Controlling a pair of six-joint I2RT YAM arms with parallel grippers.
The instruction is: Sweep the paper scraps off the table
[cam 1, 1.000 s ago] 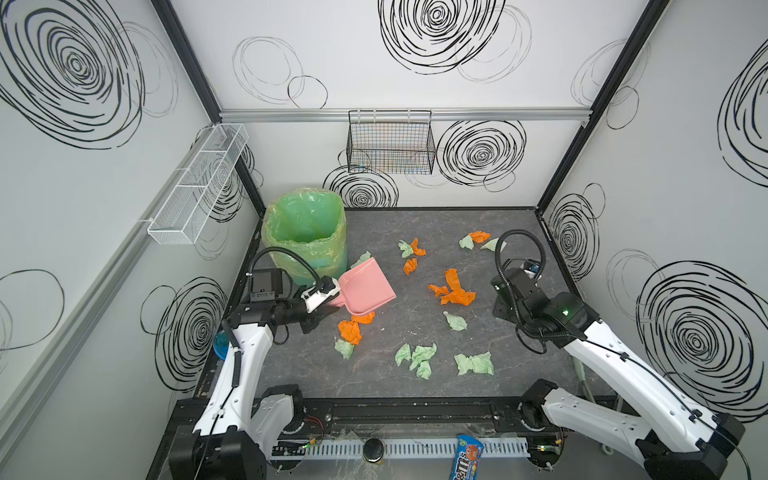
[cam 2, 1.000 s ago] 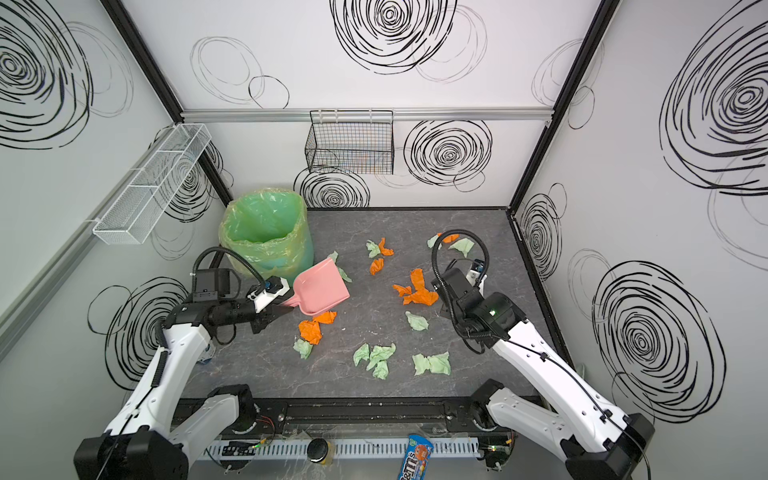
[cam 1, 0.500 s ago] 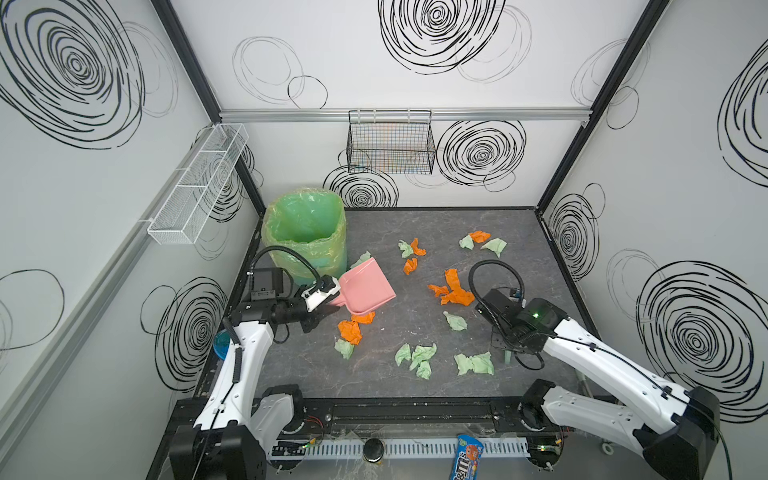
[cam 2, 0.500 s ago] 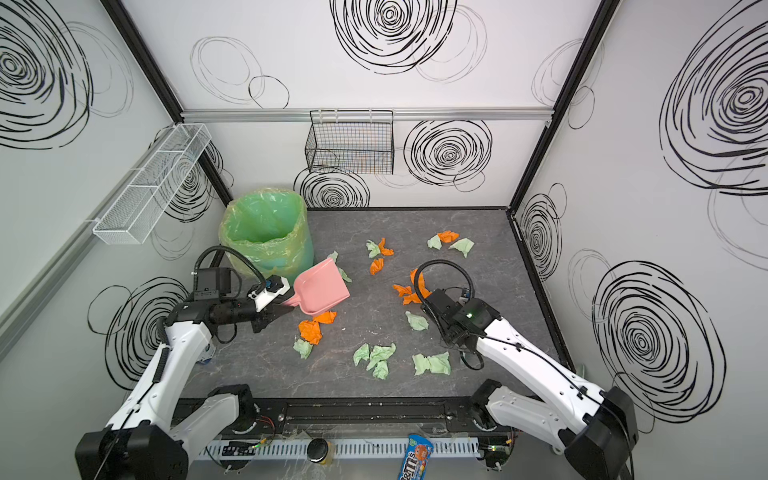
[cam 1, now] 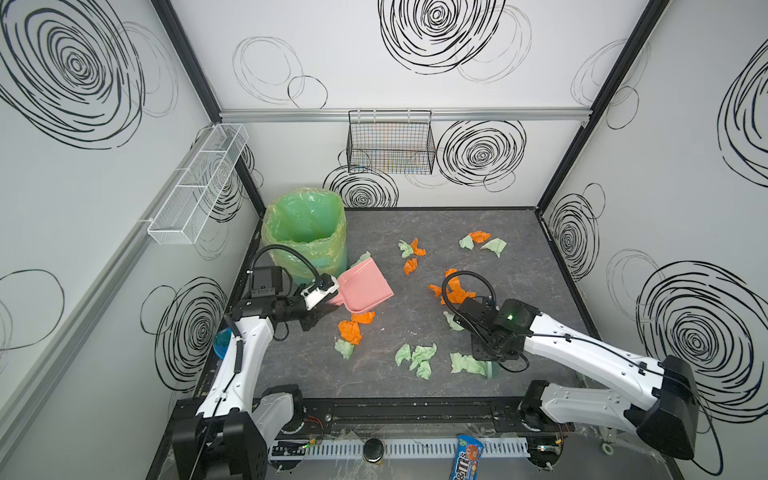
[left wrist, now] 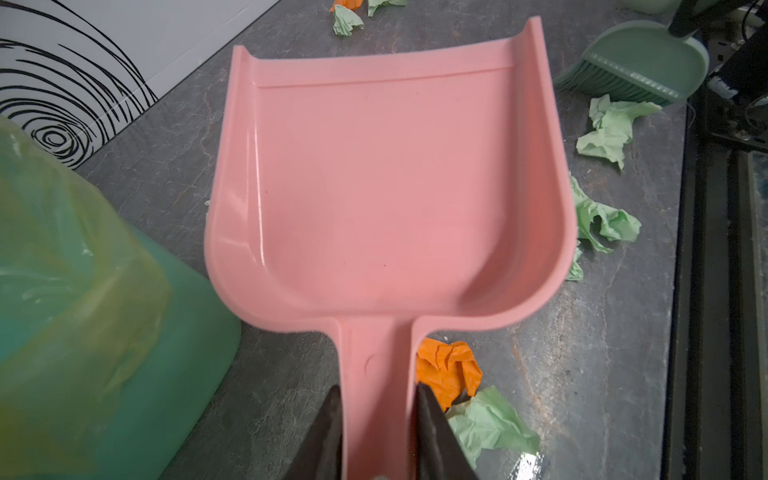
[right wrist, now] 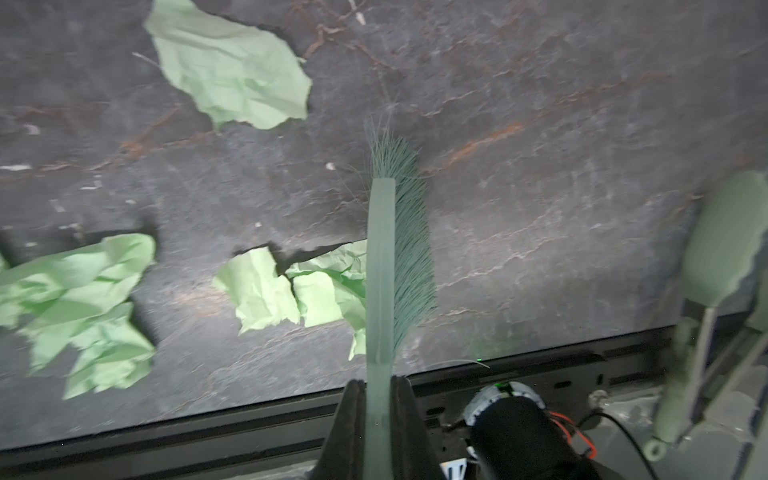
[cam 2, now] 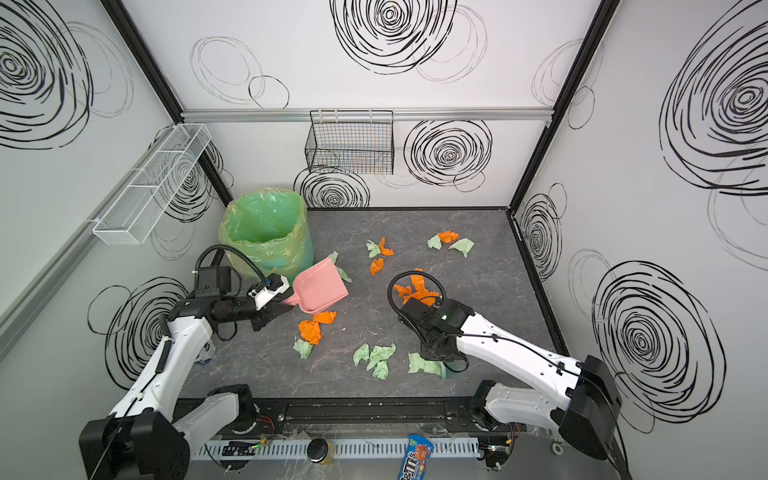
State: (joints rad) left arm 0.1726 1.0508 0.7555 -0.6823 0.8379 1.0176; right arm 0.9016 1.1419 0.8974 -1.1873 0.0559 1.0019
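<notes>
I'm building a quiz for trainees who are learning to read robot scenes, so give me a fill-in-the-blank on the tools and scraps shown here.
1. The left end effector grips the pink dustpan by its ____.
2. The right end effector is shut on a green ____.
3. The pink dustpan's tray is ____.
4. The paper scraps on the table are either orange or pale ____.

Missing words: handle; brush; empty; green.
</notes>
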